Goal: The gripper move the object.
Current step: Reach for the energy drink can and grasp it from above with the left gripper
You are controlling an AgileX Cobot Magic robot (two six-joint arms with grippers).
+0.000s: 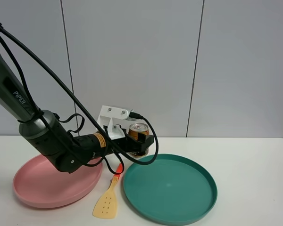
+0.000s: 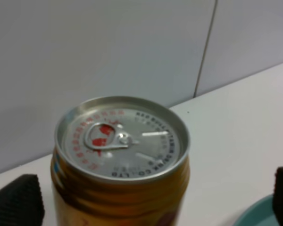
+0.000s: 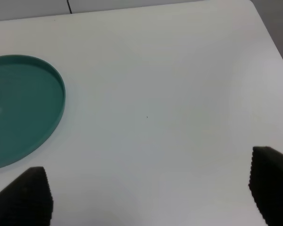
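Both sets of jaws stand apart: left gripper [image 1: 141,142] straddles the can [image 2: 122,141] w/o touching, near green plate [image 1: 170,188]; right gripper [image 3: 146,197] is above bench [image 3: 179,94].

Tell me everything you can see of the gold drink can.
The can is small, gold-yellow metal with a silver lid ringed in red and black print, pull tab flat, seemingly unopened. It stands upright, apparently on the white table, just behind the green plate. The left end effector straddles it, open, with a gap at each pad. Its base is hidden.
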